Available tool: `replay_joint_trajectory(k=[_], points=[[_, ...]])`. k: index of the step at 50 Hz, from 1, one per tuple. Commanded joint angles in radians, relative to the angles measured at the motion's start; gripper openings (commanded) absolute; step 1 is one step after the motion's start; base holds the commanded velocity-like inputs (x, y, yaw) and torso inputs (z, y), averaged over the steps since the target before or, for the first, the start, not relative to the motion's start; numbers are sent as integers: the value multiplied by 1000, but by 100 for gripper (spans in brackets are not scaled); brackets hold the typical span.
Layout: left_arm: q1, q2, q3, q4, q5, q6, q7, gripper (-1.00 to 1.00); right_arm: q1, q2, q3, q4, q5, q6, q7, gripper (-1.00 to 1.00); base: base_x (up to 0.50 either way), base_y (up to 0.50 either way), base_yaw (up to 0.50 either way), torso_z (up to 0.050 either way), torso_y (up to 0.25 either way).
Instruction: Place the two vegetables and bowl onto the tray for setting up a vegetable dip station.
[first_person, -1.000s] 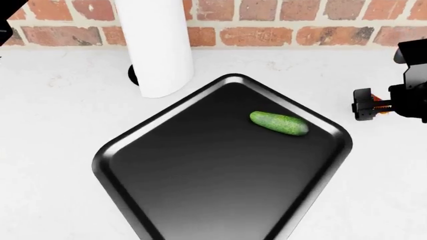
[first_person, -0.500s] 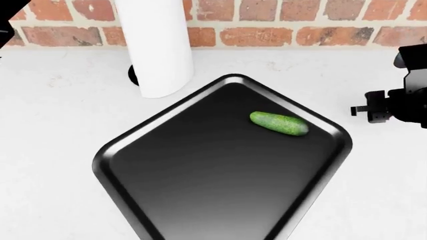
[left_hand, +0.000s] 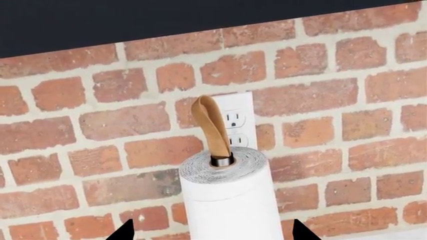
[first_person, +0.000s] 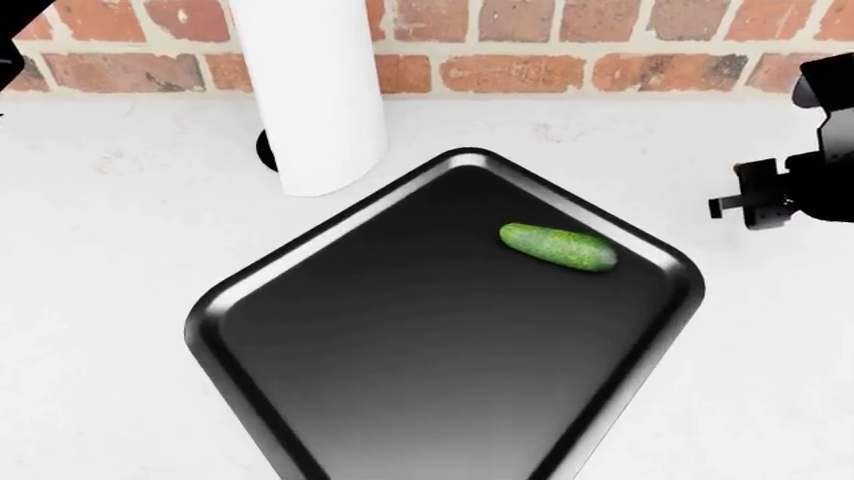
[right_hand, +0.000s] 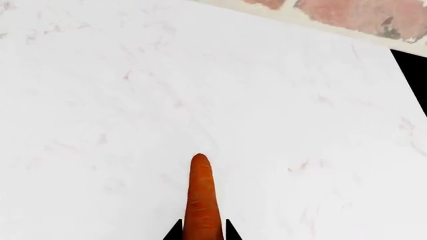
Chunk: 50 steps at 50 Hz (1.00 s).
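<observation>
Since the earlier frames the right hand (first_person: 731, 205) has drawn away from the tray (first_person: 267, 290), toward the wall, clenched on one tapered orange carrot (right_hand: 202, 200) over the surface (right_hand: 100, 100). One bumpy green cucumber (first_person: 558, 246) lies on the glossy black tray's far corner. No writing is readable. The left hand (left_hand: 208, 232) is released before one paper-towel roll (left_hand: 230, 200).

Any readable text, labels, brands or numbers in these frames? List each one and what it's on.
None: no readable text in any view.
Paper towel roll: plain white, no print.
Wall outlet: no marking visible.
Tray and cucumber: no label.
Carrot, held between the right gripper's tips: unmarked.
Brick wall and counter: no signs or numbers.
</observation>
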Motion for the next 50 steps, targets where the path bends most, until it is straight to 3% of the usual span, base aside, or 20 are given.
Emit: replay_joint_trajectory(k=[1,22,50], points=[[-1,-1,2,1,0,0,-1,100,94,11,-7,-127,18,85,-2,-100,0,0,0,0,0],[1,-5,4,1,1,3,1,100,161,-117,163,-197,282,264,192,-100,0,0,0,0,0],[-3,-8,5,1,2,5,7,100,143,-304,100,-197,340,229,190,-100,0,0,0,0,0]])
